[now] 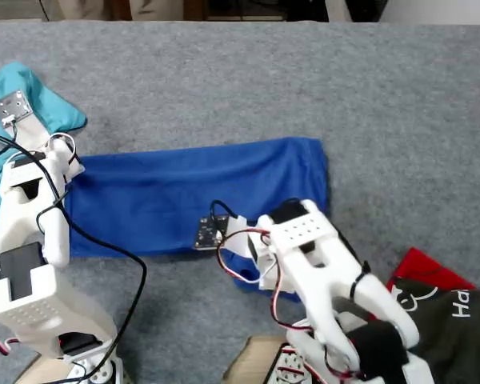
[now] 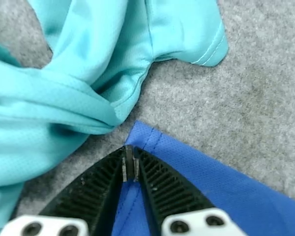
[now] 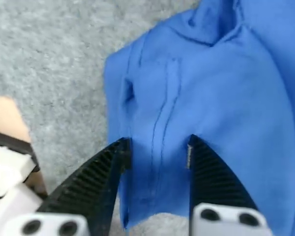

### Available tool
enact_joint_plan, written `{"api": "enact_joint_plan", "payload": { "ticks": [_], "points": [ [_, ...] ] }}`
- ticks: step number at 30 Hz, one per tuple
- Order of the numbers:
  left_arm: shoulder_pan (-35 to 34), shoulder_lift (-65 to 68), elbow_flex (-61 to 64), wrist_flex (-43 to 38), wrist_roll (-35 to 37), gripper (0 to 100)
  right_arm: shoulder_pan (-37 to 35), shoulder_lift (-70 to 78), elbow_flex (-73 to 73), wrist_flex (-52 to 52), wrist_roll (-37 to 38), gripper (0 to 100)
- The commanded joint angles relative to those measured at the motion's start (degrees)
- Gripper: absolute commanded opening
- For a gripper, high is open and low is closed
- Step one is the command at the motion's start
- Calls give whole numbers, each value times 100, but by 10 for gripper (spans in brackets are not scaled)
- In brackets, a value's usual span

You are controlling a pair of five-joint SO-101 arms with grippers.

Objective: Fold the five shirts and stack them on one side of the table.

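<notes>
Was mid-fold on the flat royal-blue knit shirt (image 1: 192, 200) at centre of the grey table (image 1: 384, 96). Pinched its corner hem with left gripper (image 2: 132, 167); held right gripper (image 3: 155, 152) spread over the near edge (nothing gripped). Likely needed right closed, then a joint lift.

Blue shirt (image 1: 200, 192): folded to long flat band, table centre, running left-right. Teal shirt (image 1: 64, 112): crumpled, far left, just beside blue corner. Black shirt (image 1: 444, 320): bunched, near right; red shirt (image 1: 424, 268) at its far edge.

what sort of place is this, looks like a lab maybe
Probably a robotics lab or workshop bench: a table under grey felt, the left arm and right arm with bare wiring, and a blue shirt spread out for folding.
</notes>
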Motion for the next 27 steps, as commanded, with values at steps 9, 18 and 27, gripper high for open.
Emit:
{"api": "enact_joint_plan", "payload": {
  "ticks": [9, 18, 27],
  "points": [
    [-26, -295, -53, -97, -9, 19, -163, 989, -145, -571, 35, 180],
    [-35, -295, -44, -97, -9, 19, 259, 1015, -303, -615, 44, 70],
    [-35, -295, -44, -97, -9, 19, 673, 971, -1235, -176, 35, 3]
  ]
}}
